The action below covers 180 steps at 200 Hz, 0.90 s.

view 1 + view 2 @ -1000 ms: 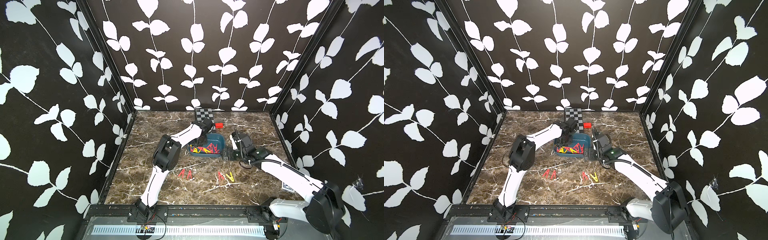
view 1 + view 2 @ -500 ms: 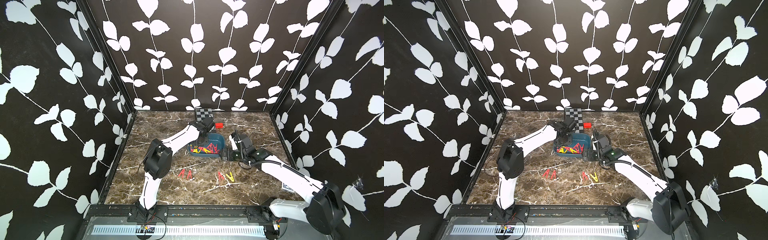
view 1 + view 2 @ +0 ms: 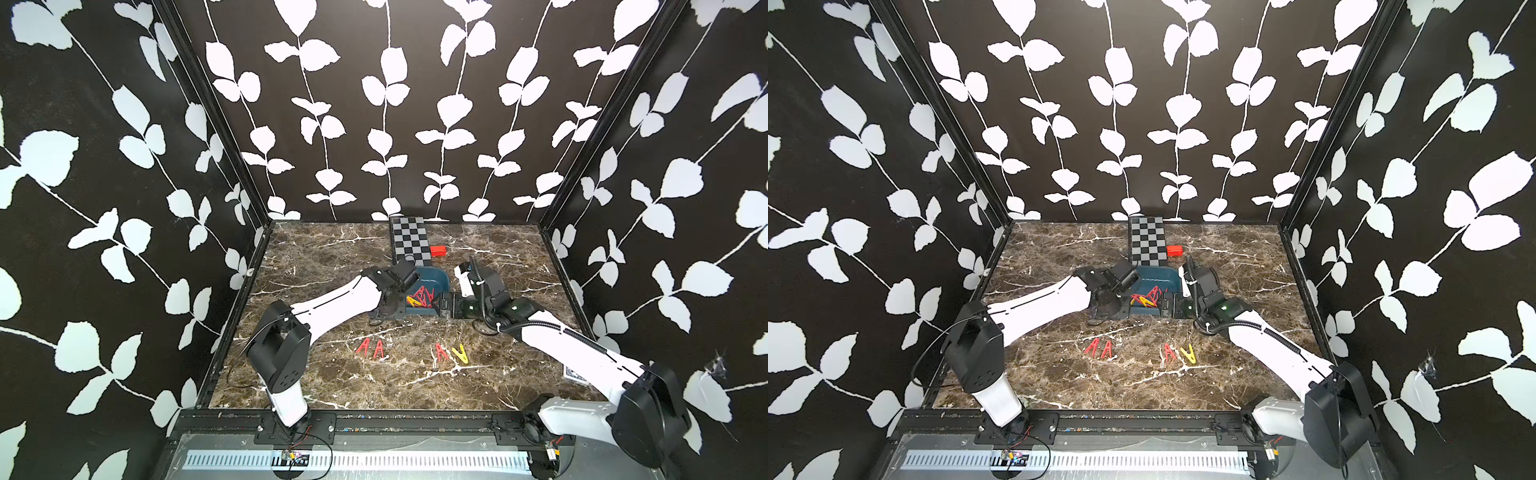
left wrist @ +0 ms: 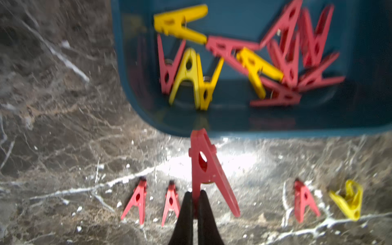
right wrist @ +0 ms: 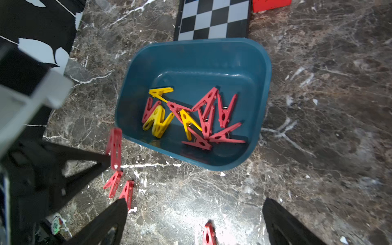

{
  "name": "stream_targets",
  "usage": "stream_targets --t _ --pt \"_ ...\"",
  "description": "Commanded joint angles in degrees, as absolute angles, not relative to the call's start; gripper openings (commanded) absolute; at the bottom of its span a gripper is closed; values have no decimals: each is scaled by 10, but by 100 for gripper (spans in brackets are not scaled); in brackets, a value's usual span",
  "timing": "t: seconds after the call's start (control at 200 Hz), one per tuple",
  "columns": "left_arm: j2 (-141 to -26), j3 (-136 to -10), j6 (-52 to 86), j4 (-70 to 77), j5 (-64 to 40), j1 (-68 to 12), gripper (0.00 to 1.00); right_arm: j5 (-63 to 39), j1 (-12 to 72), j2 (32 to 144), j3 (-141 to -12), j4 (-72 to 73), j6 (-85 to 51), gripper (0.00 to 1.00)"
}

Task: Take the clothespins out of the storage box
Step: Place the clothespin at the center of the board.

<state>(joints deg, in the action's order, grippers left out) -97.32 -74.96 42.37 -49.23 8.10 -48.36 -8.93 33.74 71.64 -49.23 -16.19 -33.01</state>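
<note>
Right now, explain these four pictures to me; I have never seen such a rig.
A white left arm and right arm work over a marble table. Both top views come from two overhead cameras; the close-ups come from a camera on each wrist. The left gripper is shut on a red clothespin beside the teal storage box. The right gripper is open and empty. More clothespins lie in the box; four loose clothespins lie on the table. Behind sit a checkered board and red block.

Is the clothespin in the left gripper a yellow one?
No, the left gripper is shut on a red clothespin, pinching one of its legs.
</note>
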Motion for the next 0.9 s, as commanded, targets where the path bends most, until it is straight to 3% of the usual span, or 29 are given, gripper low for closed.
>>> stream_targets --t 0.0,0.465,0.895 --pt "-935 -712 414 -476 79 -500 5 -97 346 720 -485 -129 -336 99" --pt "-908 -568 423 -375 9 -535 5 -77 377 713 -475 -146 -345 99" --pt "-926 -529 434 -349 -10 -563 6 -62 386 708 -470 -158 -346 99"
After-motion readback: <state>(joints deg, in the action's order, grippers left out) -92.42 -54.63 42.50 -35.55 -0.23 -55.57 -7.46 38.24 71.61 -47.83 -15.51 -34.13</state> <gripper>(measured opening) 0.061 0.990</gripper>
